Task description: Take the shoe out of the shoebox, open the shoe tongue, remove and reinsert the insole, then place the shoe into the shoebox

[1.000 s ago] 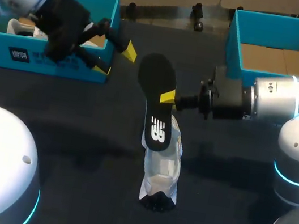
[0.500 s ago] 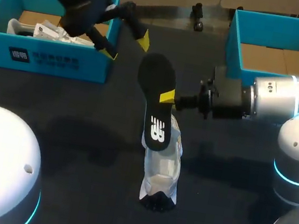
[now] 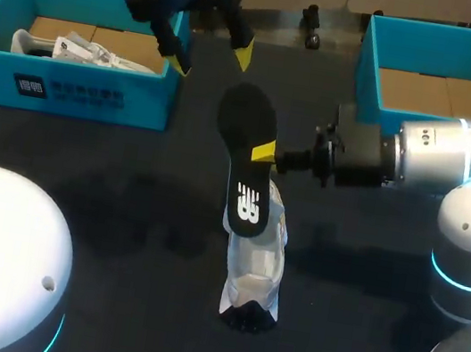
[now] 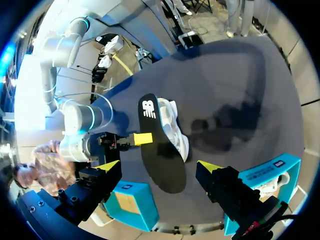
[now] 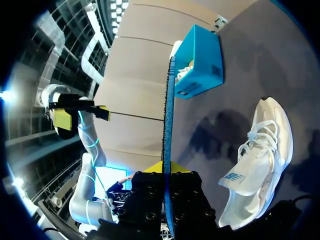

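Left claw has swung farther off from the shoe; fingers spread wide, nothing between them. Right claw pinches the black insole, held well above the shoe. White shoe lies on the table.

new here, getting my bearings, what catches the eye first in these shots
The black insole stands out first, pinched between the fingers of the right gripper and held over the white shoe lying mid-table. Next is the left gripper, fingers open, hanging by the far corner of the left blue shoebox.
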`<act>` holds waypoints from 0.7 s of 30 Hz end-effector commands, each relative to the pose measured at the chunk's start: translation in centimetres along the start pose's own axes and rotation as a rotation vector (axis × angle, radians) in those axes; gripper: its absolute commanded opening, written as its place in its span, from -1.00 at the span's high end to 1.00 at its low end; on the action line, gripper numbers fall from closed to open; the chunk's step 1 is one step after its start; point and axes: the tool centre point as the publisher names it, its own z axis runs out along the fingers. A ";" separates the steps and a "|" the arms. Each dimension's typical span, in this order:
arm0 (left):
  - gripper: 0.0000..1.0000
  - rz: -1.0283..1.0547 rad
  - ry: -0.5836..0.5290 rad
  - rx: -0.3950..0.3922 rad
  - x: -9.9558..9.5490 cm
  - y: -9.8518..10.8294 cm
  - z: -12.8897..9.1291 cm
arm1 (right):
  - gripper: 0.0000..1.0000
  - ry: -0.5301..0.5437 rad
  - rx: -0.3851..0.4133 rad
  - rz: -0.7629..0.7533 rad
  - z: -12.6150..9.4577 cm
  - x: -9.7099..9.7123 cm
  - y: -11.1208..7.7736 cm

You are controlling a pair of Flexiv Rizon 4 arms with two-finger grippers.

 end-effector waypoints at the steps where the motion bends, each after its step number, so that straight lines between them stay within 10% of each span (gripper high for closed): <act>1: -1.00 0.022 0.266 0.076 -1.0 0.9 -0.7 | 1.00 0.000 -0.003 0.000 0.1 0.0 -0.1; 21: -1.00 0.020 0.460 -0.015 -3.2 2.9 -0.2 | 1.00 0.000 -0.003 0.000 0.1 0.0 -0.1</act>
